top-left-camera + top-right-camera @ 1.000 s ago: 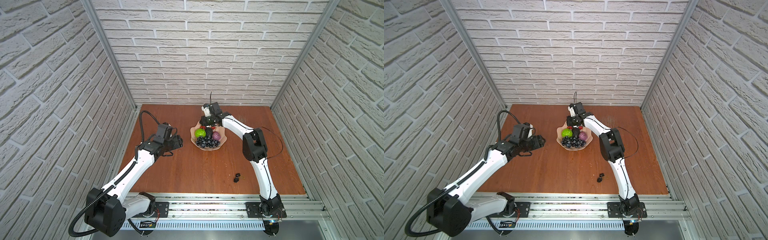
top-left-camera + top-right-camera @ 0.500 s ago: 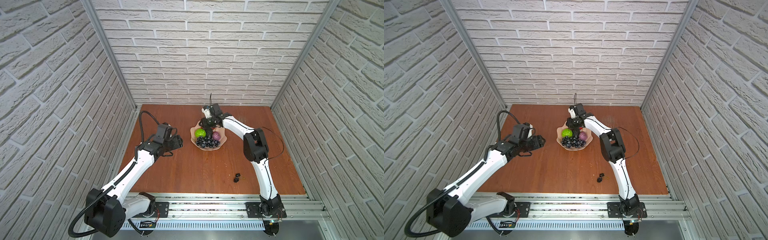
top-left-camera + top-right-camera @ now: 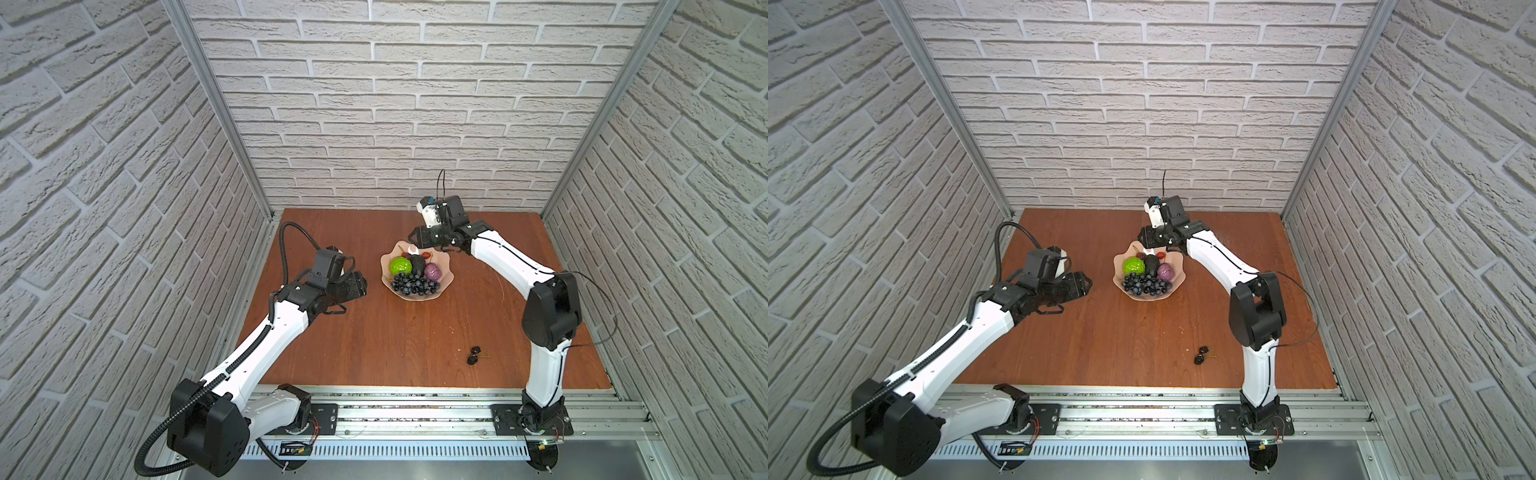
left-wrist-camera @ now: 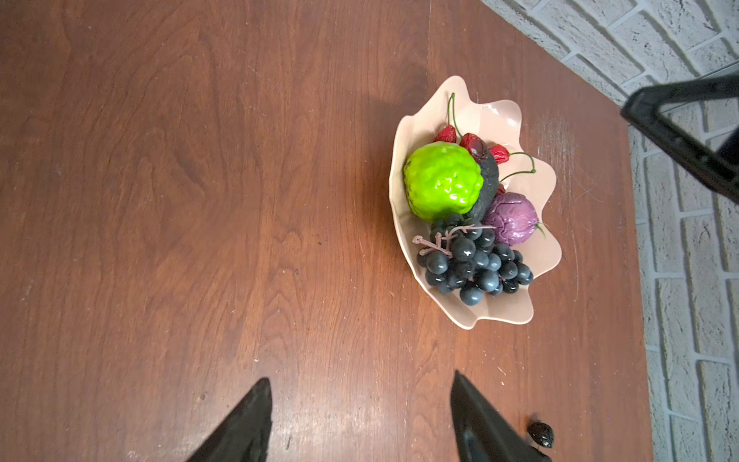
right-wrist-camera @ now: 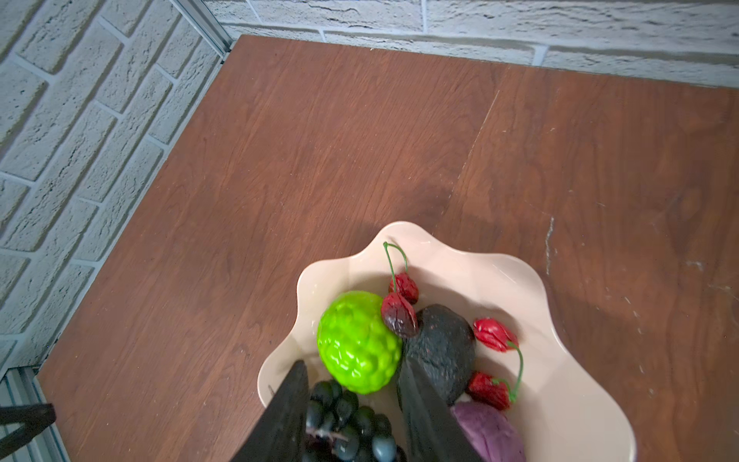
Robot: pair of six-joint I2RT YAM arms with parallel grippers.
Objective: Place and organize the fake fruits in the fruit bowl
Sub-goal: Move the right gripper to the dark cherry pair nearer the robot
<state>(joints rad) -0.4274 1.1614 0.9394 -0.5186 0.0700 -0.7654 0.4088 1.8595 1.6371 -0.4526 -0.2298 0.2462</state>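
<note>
Lately we parted our right gripper [image 5: 352, 368] over the bowl [image 5: 480, 276], left gripper [image 4: 360, 378] gaped empty, and stray cherries [image 3: 473, 355] lay nearer our right arm [image 3: 548, 307].

**Fixtures**
- Reddish-brown wooden tabletop [image 4: 160, 200]: visible grain, low satin sheen, fine pale scratches.
- White brick-pattern walls [image 3: 415, 104]: rough, matt.
- Silver corner posts [image 3: 216, 104]: brushed metal.
- Slotted base rail [image 3: 415, 419]: the same bare metal.
- White arm shells [image 3: 266, 345]: smooth plastic, semi-gloss, with matt black joints.
- Ribbed black hose [image 3: 286, 245]: corrugated plastic.

**Bowl and fruits**
- Wavy-rimmed pale pink bowl [image 4: 500, 312]: smooth, glossy, plastic-looking.
- Bumpy lime-green ball [image 4: 442, 182]: high-gloss, moulded-plastic look.
- Black avocado [image 5: 440, 348]: matt, gritty skin.
- Small purple fruit [image 4: 512, 218]: wrinkled, faint sheen.
- Blue-black grape bunch [image 4: 476, 264]: smooth beads with a soft shine, on a pinkish, rubbery-looking stalk.
- Small red fruits [image 5: 494, 334]: creased and shiny, on thin green wire-like stems.
- Dark cherry pair [image 3: 473, 355]: dull, shrivelled.
</note>
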